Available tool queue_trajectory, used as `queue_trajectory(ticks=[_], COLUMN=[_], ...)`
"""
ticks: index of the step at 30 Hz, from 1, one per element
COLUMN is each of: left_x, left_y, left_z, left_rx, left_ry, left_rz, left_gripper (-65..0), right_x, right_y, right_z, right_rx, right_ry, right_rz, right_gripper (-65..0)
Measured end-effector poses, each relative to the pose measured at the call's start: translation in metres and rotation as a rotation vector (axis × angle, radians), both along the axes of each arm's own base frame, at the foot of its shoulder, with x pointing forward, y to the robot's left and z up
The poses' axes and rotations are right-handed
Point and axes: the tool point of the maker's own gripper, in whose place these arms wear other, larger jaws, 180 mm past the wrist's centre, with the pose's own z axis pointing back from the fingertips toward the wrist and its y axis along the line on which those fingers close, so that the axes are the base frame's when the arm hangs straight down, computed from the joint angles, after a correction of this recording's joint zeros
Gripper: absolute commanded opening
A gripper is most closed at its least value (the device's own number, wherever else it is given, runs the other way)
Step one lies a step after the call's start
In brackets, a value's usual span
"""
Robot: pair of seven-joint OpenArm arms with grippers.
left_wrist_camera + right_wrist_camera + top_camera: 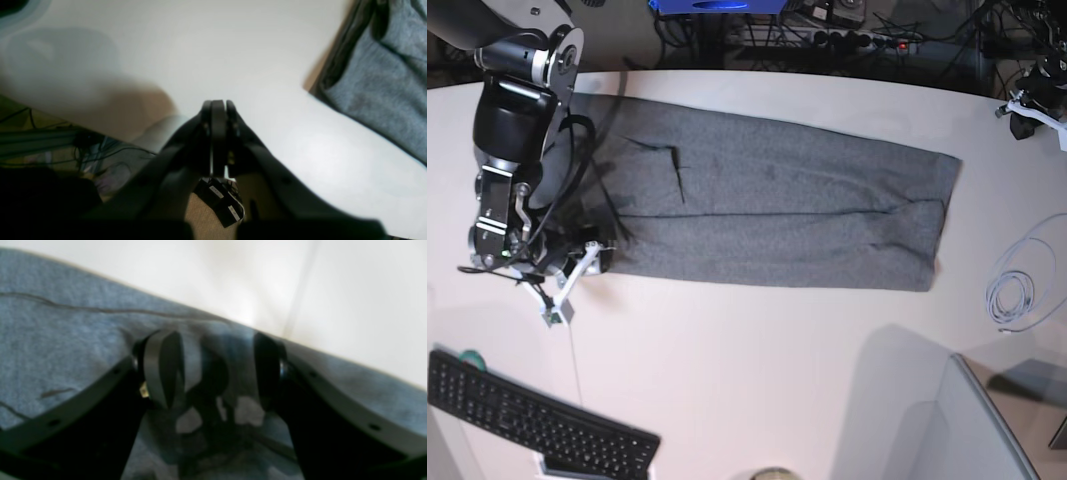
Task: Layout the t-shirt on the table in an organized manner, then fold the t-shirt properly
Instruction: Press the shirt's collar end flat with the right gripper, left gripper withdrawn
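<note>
The grey t-shirt point(777, 200) lies on the white table point(757, 370) as a long flat strip running left to right. My right gripper point(215, 370) stands open just above the shirt's left end, close to its near edge, with cloth point(66, 350) under both fingers and nothing held. In the base view this gripper point(577, 270) sits at the strip's near left corner. My left gripper point(218, 106) is shut and empty, over the table's edge point(200, 50), with a piece of the shirt point(383, 80) to its upper right. In the base view it point(1032, 105) is at the far right.
A black keyboard point(537, 420) lies at the near left. A coiled white cable point(1012, 295) sits right of the shirt, and a grey panel point(947, 430) stands at the near right. A thin seam line point(300, 290) crosses the tabletop.
</note>
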Motion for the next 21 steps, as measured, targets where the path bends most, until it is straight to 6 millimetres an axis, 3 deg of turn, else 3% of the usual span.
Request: queue_trajectory(ticks=[7, 9, 13, 21], left_x=[-0.0001, -0.0001, 0.0000, 0.0000], left_y=[0.0001, 0.0001, 0.0001, 0.0001], left_z=[-0.0001, -0.0001, -0.0002, -0.0002], left_rx=[-0.001, -0.001, -0.001, -0.001], left_ry=[0.000, 0.000, 0.000, 0.000], left_rz=[0.000, 0.000, 0.001, 0.001], left_gripper=[-65.0, -65.0, -65.0, -65.0], right_x=[0.0010, 0.0012, 0.0009, 0.0001], right_y=[-0.0030, -0.0024, -0.0027, -0.0021], right_z=[0.0008, 0.0008, 0.0005, -0.0004], right_rx=[-0.005, -0.003, -0.004, -0.003], right_ry=[-0.007, -0.008, -0.006, -0.002], right_rz=[-0.002, -0.002, -0.002, -0.001], right_gripper=[-31.5, -38.6, -59.3, -64.4])
